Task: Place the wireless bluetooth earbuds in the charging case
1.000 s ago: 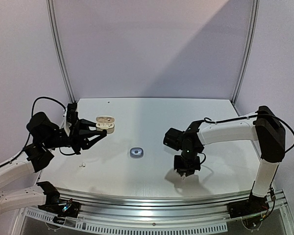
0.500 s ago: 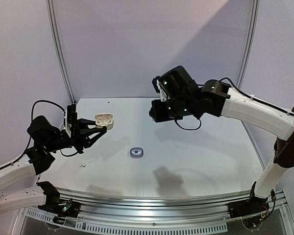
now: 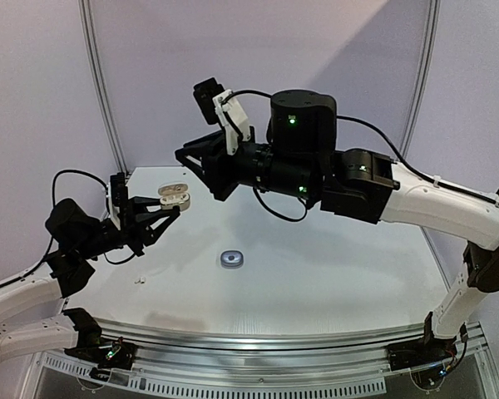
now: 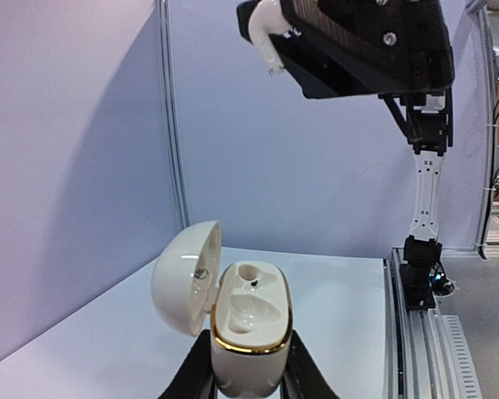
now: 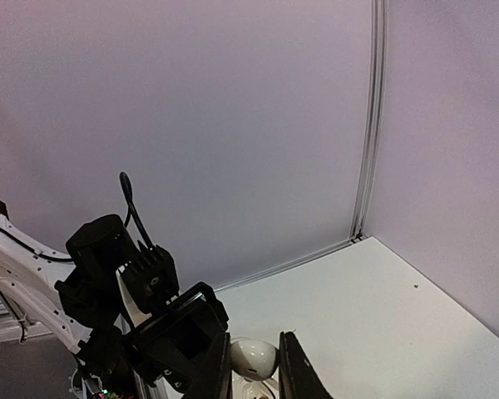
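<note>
left pincer (image 4: 249,374) clamps a glossy white, gold-rimmed charging case (image 4: 248,320), lid open, lower centre. right pincer (image 5: 254,349) is nearly closed, contents unclear. earbud (image 3: 138,281): blurry white speck on the counter (image 3: 333,249), lower left.

Left black two-finger gripper (image 3: 168,209) sits low, clamped on white open charging case (image 4: 249,320); right black two-finger gripper (image 5: 251,347) sits high, jaws narrowly parted.

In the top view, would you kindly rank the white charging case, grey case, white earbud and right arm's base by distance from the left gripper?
1. White charging case, in the left gripper.
2. Grey case, table centre, and white earbud, near left: too close to call.
3. Right arm's base, near right.
</note>
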`<state>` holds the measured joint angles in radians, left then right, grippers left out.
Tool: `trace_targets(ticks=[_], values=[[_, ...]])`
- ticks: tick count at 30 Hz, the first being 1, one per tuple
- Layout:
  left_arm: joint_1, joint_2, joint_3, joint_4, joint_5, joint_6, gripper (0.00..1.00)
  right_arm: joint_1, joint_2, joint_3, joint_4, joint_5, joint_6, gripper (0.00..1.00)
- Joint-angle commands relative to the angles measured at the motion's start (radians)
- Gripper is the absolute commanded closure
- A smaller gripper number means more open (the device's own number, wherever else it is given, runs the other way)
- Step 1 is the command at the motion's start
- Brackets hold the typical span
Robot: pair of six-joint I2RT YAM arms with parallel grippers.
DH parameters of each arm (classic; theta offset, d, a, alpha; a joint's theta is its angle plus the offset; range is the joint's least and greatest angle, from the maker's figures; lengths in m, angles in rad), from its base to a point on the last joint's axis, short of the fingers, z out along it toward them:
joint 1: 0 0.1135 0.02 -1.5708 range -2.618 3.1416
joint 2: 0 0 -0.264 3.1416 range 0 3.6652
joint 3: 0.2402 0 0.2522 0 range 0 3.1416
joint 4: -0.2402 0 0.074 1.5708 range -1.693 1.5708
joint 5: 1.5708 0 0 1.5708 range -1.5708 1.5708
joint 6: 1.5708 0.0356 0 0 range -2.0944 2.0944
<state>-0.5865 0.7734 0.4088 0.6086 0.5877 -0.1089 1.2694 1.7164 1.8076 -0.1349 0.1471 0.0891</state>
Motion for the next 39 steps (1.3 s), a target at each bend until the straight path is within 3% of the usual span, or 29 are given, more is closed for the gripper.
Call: trace_targets(ticks=[1,39], values=[[-0.018,-0.015,0.017,-0.012,-0.021,-0.025,1.00,0.001,0.038,0.009,0.080,-0.067,-0.117,1.00],[-0.017,-0.010,0.046,-0.001,-0.003,-0.052,1.00,0.002,0.074,-0.067,0.010,-0.001,-0.264,1.00]])
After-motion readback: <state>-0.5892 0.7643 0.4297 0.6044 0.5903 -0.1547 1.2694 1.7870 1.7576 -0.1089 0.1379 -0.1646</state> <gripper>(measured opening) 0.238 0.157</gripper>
